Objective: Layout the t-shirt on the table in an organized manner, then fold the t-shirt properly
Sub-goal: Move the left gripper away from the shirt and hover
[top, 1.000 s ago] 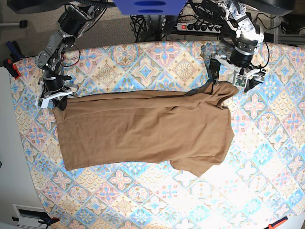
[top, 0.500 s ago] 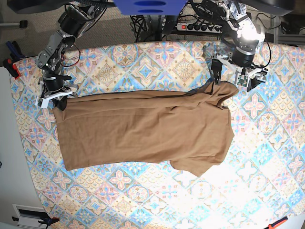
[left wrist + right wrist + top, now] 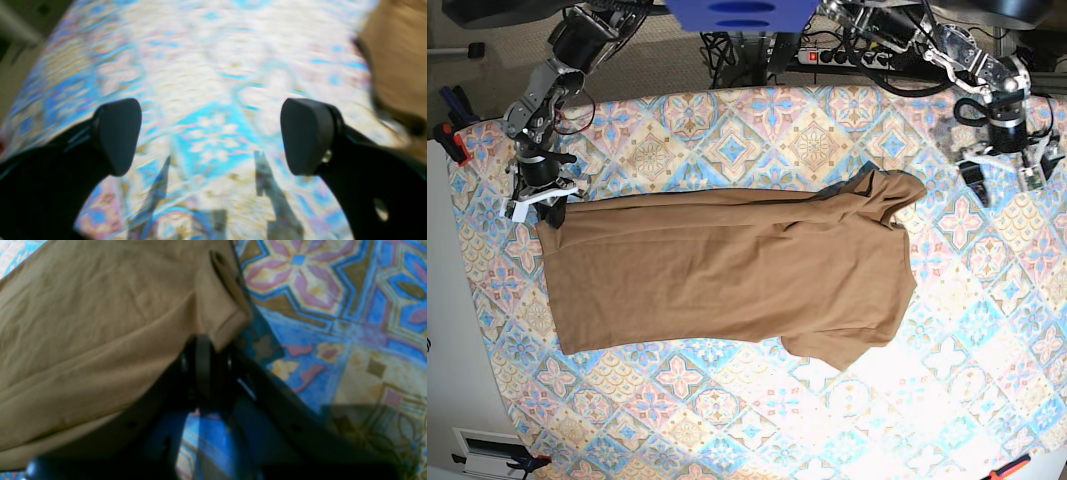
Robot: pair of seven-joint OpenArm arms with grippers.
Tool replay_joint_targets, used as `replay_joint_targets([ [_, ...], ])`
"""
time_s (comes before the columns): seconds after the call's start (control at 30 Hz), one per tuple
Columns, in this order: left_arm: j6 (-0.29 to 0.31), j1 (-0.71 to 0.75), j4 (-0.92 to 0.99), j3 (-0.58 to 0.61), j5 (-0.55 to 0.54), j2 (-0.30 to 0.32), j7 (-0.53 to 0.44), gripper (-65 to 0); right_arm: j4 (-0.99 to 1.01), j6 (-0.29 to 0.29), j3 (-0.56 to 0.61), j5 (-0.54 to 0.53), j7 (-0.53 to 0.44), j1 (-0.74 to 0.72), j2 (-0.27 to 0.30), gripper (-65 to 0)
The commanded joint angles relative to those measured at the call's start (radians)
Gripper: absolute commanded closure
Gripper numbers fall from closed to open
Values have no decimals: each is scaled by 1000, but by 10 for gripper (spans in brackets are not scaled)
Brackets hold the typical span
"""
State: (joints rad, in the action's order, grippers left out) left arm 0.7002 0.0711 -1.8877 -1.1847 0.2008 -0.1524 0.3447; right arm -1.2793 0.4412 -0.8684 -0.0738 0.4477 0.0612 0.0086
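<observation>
In the left wrist view we see our left gripper (image 3: 213,136) spread wide over bare table (image 3: 206,60), the shirt (image 3: 397,60) off to one side; in the right wrist view our right gripper (image 3: 203,356) pinches a shirt corner (image 3: 230,323); in the base view the shirt (image 3: 727,270) lies flat mid-table (image 3: 727,410), the left gripper (image 3: 1007,165) apart from it.

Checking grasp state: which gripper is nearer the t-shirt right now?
Right. The right gripper is shut on the t-shirt at its corner. The left gripper is open, off beside the bunched far end, over the bare table.
</observation>
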Motion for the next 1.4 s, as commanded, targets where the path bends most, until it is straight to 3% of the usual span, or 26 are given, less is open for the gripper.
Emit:
replay_joint_targets([
  [0.0, -2, -23, -16, -13, -21, -5, -28, -650, 5, -64, -10, 73, 82, 15, 14, 0],
  [1.13, -2, -29, -22, -13, -10, -5, -35, -650, 3, -64, -10, 73, 82, 16, 15, 0],
  [1.37, -2, -17, -20, 88, 168, -5, -35, -650, 3, -64, -10, 73, 82, 16, 15, 0],
])
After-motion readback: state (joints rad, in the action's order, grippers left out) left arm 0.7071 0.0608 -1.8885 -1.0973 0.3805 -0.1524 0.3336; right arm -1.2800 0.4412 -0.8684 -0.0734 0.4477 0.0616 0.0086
